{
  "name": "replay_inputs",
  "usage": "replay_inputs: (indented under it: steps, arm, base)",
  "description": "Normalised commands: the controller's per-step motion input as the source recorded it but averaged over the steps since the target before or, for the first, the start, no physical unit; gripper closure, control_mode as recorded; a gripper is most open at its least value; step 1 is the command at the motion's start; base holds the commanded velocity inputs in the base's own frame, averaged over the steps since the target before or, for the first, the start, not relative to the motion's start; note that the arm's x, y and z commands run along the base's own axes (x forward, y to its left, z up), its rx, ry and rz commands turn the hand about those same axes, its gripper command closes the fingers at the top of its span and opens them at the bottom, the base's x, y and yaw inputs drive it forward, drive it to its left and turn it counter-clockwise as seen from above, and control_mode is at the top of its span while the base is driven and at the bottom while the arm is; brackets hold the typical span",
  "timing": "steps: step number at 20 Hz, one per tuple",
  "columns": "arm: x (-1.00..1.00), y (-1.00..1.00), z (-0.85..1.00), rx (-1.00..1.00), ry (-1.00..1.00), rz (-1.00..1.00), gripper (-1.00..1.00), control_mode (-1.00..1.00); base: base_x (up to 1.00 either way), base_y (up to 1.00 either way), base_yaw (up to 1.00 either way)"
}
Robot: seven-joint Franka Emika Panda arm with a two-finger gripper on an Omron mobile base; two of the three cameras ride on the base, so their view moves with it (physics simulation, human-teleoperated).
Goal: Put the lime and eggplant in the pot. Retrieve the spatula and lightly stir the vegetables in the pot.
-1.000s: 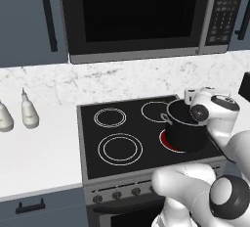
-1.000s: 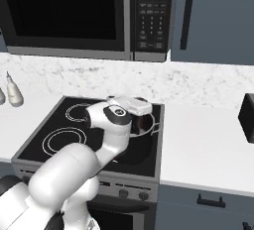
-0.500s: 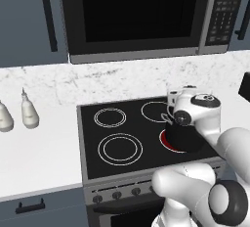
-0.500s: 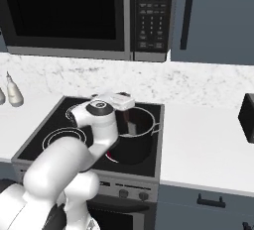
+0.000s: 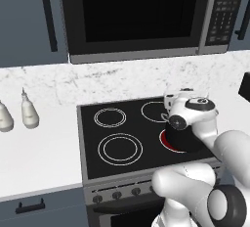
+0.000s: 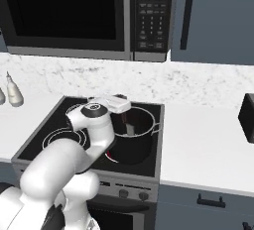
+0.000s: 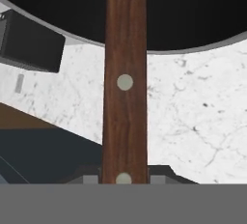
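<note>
gripping the spatula (image 7: pixel 125 88) by its reddish-brown handle, the gripper (image 6: pixel 128 117) hangs above the pot (image 6: pixel 144 142).

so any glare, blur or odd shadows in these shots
Left base view: flat even light, no glare, arm hides most of the pot. Right base view: sharp, pot interior dark. Hand view: spatula handle looms large, rivets crisp, no blur.

light: even, bright, diffuse | shadows: faint | glare: none | focus: sharp | render: slightly pixelated
</note>
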Motion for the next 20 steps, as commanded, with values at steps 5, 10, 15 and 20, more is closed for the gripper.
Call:
replay_inputs:
  steps: [5, 10, 15, 20]
  arm:
    - [0.00, 0.00, -0.12, 0.00, -0.02, 0.00, 1.00, -1.00]
    - [0.01, 0.00, -0.38, 0.00, -0.17, 0.00, 1.00, -1.00]
    - [0.01, 0.00, -0.49, 0.00, -0.20, 0.00, 1.00, -1.00]
    - [0.00, 0.00, -0.41, 0.00, -0.06, 0.00, 1.00, -1.00]
  base:
    - [0.00, 0.00, 0.00]
    - [0.00, 0.00, 0.00]
    - [0.00, 0.00, 0.00]
    - [0.00, 0.00, 0.00]
